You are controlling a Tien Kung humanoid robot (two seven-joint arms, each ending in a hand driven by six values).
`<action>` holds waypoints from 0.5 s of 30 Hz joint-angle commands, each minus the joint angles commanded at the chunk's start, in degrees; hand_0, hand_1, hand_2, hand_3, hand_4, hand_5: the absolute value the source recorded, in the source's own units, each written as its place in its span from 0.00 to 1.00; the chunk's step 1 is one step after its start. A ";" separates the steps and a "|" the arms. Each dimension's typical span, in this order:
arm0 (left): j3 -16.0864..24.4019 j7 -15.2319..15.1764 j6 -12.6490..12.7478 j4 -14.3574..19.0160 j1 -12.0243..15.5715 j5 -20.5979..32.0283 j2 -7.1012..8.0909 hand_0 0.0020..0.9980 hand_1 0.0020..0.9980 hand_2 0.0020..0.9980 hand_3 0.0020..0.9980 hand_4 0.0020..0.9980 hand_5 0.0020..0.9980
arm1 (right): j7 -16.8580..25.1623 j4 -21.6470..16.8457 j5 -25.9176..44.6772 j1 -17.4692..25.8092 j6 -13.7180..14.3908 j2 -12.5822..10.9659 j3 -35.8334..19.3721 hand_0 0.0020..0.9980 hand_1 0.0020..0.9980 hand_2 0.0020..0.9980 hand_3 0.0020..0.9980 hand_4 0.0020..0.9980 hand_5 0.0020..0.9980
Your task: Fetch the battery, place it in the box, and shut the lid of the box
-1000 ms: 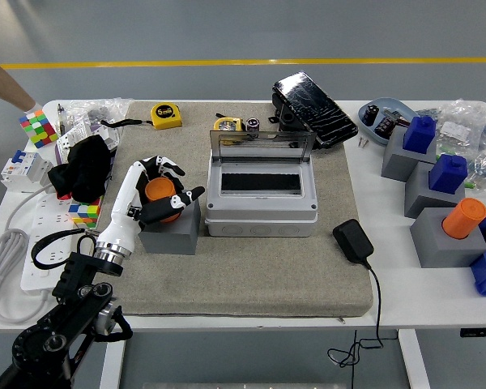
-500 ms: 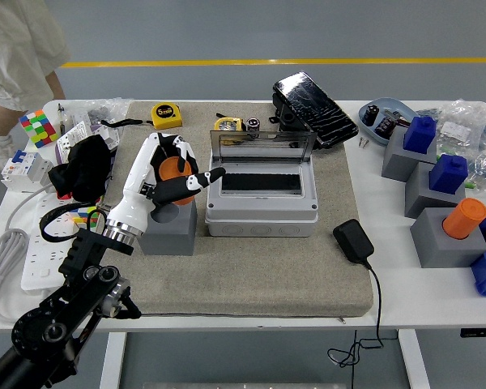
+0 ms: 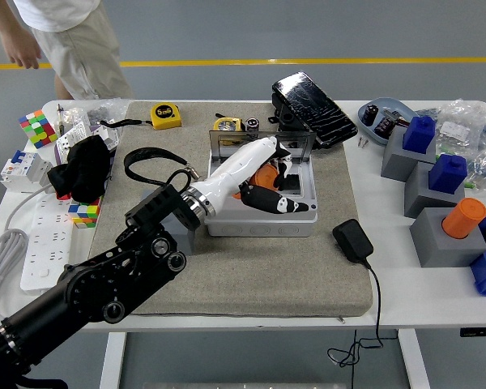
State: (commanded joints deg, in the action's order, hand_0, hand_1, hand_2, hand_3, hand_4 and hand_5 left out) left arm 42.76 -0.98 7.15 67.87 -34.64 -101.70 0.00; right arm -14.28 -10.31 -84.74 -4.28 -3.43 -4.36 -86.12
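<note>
The left arm is reached in from the lower left across the mat (image 3: 251, 284) on the desk (image 3: 389, 292), so that the left hand (image 3: 263, 174) is held over the open box (image 3: 261, 198). The orange battery (image 3: 265, 177) is kept clenched in the fingers (image 3: 277, 203) directly above the box's cavity, seemingly low over it, probably so it can be lowered straight in. Behind, the lid (image 3: 259, 143) is stood upright at the far rim, left clear for loading and not yet closed; the right hand is not seen.
</note>
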 joint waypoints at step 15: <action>-5.66 4.06 0.76 -8.93 -6.26 -4.33 0.00 0.14 0.10 0.21 0.29 1.00 0.29 | 0.08 0.00 0.76 -0.05 -0.08 -0.12 1.44 0.64 0.65 0.66 0.58 0.97 0.58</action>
State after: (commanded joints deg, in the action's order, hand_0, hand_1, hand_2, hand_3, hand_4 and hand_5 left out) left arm 37.10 3.08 7.91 58.95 -40.89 -106.03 0.00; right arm -14.20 -10.31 -83.98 -4.33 -3.51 -4.47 -84.68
